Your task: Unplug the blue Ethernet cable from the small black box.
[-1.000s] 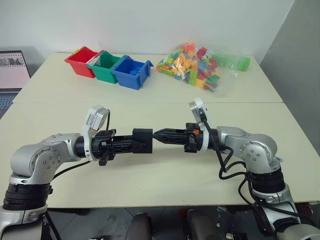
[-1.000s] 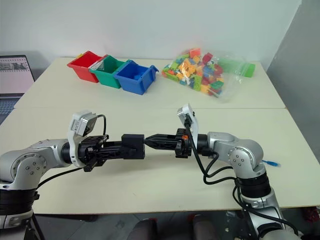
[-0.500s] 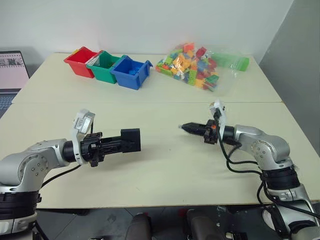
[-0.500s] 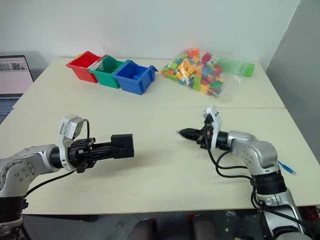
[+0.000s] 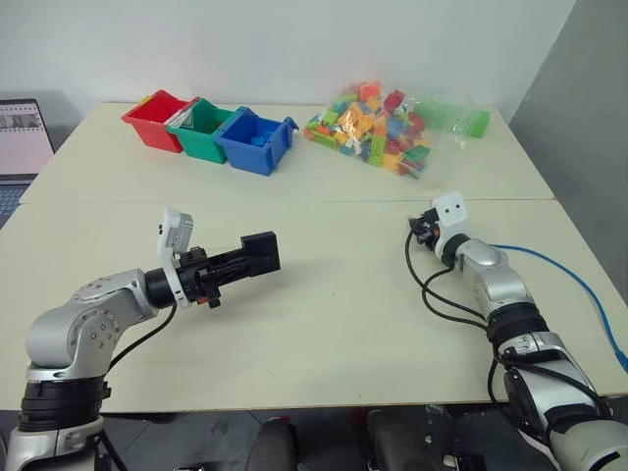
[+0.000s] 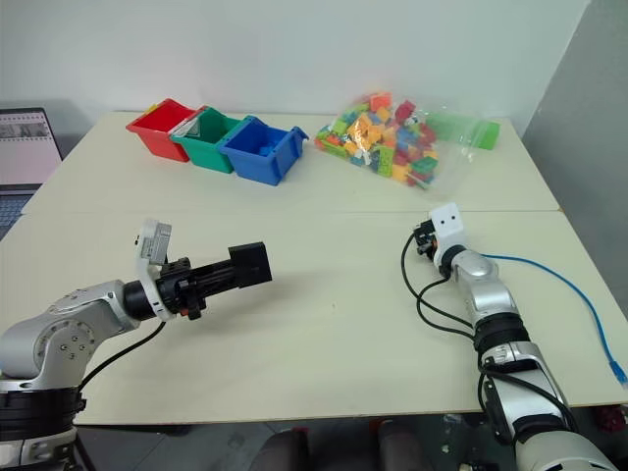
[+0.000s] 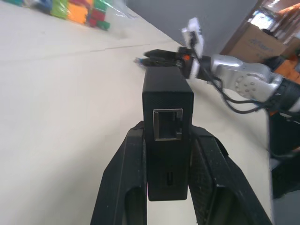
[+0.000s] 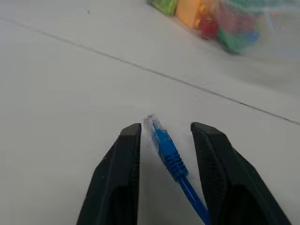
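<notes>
The jaws of the left gripper (image 7: 166, 154) are clamped on the small black box (image 5: 260, 253), held above the table (image 5: 334, 324) left of centre with its socket bare, while the right gripper (image 8: 164, 140) has its jaws apart with the plug of the blue Ethernet cable (image 8: 165, 147) lying loose between them. A second ago box and right gripper met at mid-frame. Now they are well apart, the right gripper at centre right, and the cable trails along the table to the right edge.
</notes>
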Robot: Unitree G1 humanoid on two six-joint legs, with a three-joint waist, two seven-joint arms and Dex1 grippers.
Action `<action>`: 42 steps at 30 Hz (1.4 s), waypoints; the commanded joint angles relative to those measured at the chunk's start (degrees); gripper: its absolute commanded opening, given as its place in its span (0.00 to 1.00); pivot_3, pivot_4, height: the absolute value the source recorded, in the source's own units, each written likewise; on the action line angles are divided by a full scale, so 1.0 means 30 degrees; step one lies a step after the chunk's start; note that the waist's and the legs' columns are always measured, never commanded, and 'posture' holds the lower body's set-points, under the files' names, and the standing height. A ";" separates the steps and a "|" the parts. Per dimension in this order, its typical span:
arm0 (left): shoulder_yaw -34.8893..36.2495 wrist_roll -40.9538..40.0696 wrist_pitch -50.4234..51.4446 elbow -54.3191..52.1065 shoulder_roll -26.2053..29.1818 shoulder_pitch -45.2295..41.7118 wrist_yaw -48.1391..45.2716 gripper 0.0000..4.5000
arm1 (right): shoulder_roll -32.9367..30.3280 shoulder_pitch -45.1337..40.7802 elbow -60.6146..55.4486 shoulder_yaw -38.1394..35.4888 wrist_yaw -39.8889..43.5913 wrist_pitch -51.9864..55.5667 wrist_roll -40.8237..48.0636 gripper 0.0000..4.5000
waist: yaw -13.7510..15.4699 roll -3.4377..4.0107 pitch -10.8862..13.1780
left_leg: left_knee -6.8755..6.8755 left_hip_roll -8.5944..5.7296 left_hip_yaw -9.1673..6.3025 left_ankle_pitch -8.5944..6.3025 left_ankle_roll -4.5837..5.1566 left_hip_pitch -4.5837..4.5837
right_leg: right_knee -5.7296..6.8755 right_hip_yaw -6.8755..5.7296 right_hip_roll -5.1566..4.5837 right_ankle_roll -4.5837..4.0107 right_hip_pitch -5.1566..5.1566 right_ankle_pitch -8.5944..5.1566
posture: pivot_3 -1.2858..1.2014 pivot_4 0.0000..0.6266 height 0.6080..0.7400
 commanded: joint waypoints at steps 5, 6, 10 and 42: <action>-0.0312 0.6656 -0.9259 0.4964 -0.2597 -0.2777 0.4965 0.18 | -0.1280 0.2411 -1.0781 0.1377 0.6528 0.2845 0.2815 0.59 | 0.0256 0.0002 -0.0001 | 0.0010 0.0011 -0.0030 0.0001 0.0000 0.0017 | 0.0016 -0.0025 0.0011 0.0004 0.0022 0.0004 | 0.52 0.24 1.00; -0.0202 0.7191 -1.0268 0.6084 -0.3050 -0.3202 0.5733 0.18 | -0.1372 0.2587 -1.1836 0.1745 0.6803 0.3454 0.2895 0.59 | 0.0267 0.0001 -0.0002 | 0.0008 0.0004 -0.0020 0.0001 0.0000 0.0018 | 0.0015 -0.0020 0.0010 0.0004 0.0022 0.0004 | 0.52 0.24 1.00; -0.0400 0.9413 -1.3925 1.0191 -0.4087 -0.4412 0.7813 0.18 | -0.1218 0.2697 -1.4444 0.2507 0.6894 0.5617 0.3020 0.59 | 0.0416 -0.0003 -0.0004 | 0.0024 -0.0005 -0.0017 0.0001 0.0001 0.0006 | 0.0005 -0.0024 -0.0002 0.0010 0.0023 0.0008 | 0.52 0.24 1.00; 0.0272 0.9187 -1.0469 0.5356 -0.2607 0.0734 0.7499 1.00 | -0.1623 0.2650 -1.6650 0.3091 0.6950 0.8199 0.2632 0.60 | 0.0399 -0.0019 -0.0014 | 0.0029 0.0004 -0.0043 0.0003 -0.0001 0.0011 | 0.0030 -0.0046 -0.0001 0.0018 0.0027 0.0013 | 0.52 0.24 1.00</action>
